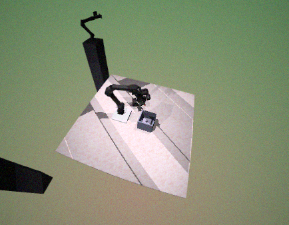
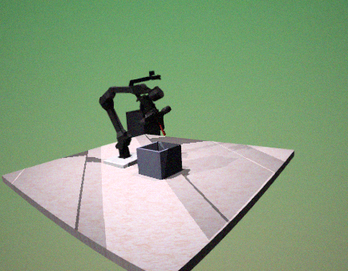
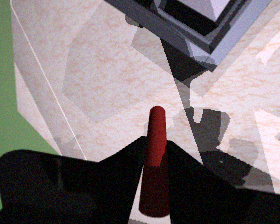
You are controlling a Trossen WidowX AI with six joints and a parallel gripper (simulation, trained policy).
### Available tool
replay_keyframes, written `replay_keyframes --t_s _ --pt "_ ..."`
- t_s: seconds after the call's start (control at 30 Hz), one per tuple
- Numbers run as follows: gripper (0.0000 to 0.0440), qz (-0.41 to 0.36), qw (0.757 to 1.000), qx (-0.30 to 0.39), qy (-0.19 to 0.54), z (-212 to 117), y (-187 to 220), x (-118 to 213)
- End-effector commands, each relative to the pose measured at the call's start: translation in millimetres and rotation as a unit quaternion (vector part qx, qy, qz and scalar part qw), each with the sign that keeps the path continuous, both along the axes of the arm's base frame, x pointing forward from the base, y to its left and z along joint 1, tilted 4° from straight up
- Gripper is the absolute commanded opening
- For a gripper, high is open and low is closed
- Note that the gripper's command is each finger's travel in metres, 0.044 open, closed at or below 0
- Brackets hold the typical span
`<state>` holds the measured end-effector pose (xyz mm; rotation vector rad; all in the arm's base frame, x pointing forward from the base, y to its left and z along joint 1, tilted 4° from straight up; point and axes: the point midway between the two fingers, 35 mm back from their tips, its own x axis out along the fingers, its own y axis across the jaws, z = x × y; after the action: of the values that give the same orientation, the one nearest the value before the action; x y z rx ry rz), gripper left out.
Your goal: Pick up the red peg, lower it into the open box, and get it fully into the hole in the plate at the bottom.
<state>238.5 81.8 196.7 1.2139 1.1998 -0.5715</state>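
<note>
The red peg (image 2: 163,129) (image 3: 157,127) is held between the fingers of my gripper (image 2: 159,116) (image 3: 155,144), which is shut on it. Its free end sticks out past the fingertips, and in the exterior view it slants down and to the right. Only a speck of red shows in the top view. The open grey-blue box (image 1: 145,126) (image 2: 151,162) (image 3: 166,31) stands upright on the table. The gripper and peg are in the air outside the box, behind it in the exterior view. The light plate (image 1: 145,120) with a dark hole shows at its bottom.
The arm's white base plate (image 1: 124,118) (image 2: 121,162) lies beside the box on the pale table (image 1: 144,150) (image 2: 134,212). A dark pillar (image 1: 96,63) stands behind the table's far corner. Another dark block (image 1: 21,174) is at the lower left of the top view.
</note>
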Motion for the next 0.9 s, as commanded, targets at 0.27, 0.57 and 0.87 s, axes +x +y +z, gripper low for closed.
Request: replay_keyframes --t_s 0.27,0.57,0.87 --pt "0.0000 -0.043 0.998 -0.053 0.006 11 -50 10" --pt "0.0000 -0.065 0.995 -0.068 0.033 5 -78 19" --pt "0.0000 -0.075 0.993 -0.069 0.056 -4 -99 29"
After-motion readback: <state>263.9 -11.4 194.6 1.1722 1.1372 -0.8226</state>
